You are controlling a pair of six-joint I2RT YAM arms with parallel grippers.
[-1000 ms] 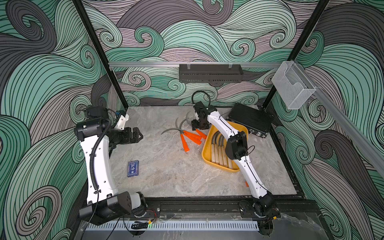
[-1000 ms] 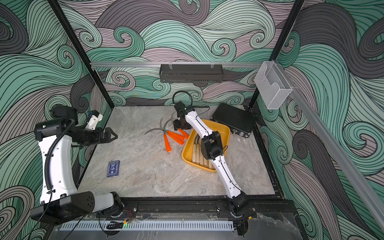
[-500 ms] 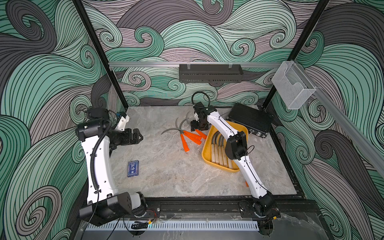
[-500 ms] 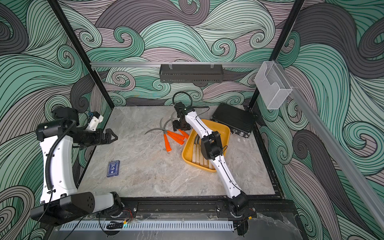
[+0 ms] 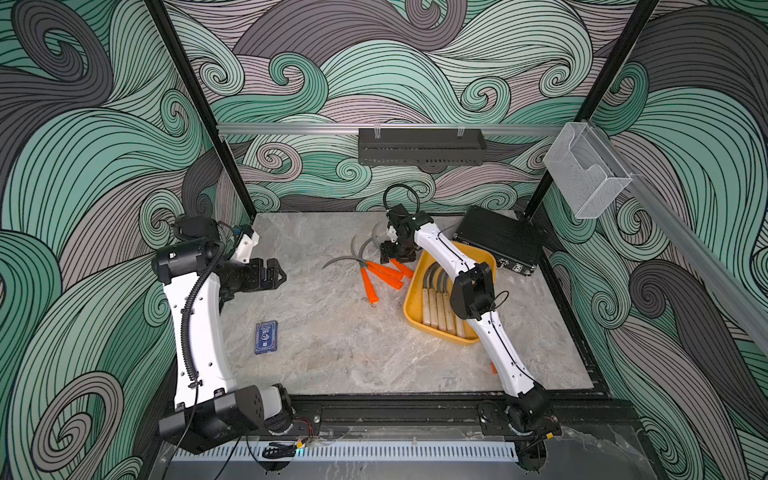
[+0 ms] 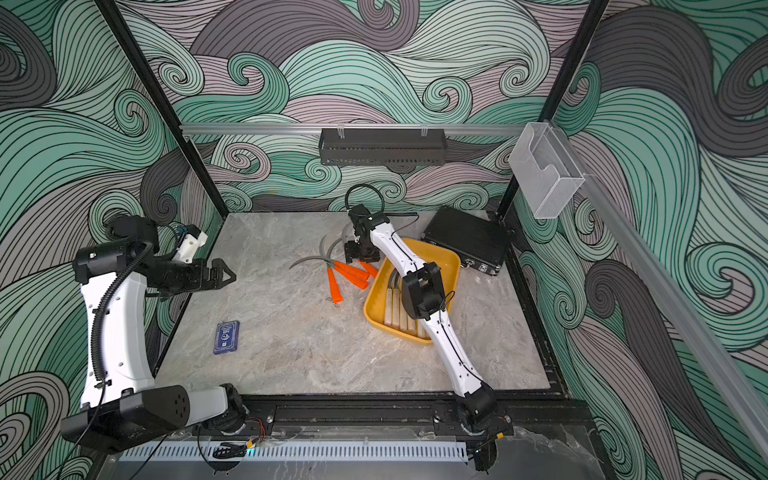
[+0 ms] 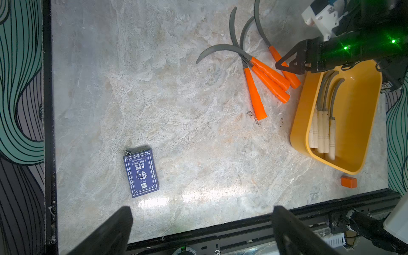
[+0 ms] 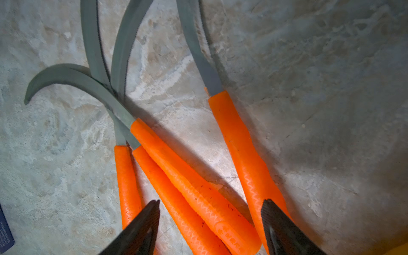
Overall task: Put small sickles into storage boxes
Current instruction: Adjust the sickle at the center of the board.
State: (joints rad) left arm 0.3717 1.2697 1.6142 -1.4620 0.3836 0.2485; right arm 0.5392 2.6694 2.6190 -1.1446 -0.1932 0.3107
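Note:
Several small sickles with orange handles (image 5: 384,276) (image 6: 351,274) (image 7: 269,77) (image 8: 187,183) lie fanned on the marble, just left of the yellow storage box (image 5: 409,299) (image 6: 446,259) (image 7: 362,123). Inside the box lie several pale-handled sickles (image 5: 438,307) (image 7: 323,130), side by side. My right gripper (image 5: 395,251) (image 6: 360,251) (image 8: 210,202) hangs open over the orange handles' rear ends, fingers either side of two handles and gripping nothing. My left gripper (image 5: 276,272) (image 6: 226,272) (image 7: 202,209) is wide open and empty, above the table's left side.
A blue card box (image 5: 266,336) (image 7: 141,173) lies front left. A black ribbed case (image 5: 498,239) sits behind the yellow box. A small orange cube (image 7: 348,182) rests near the front edge. A black rack (image 5: 422,145) and a clear bin (image 5: 586,170) hang on the walls.
Almost nothing differs. The left arm has shifted very slightly, and the right gripper stays open over the orange handles.

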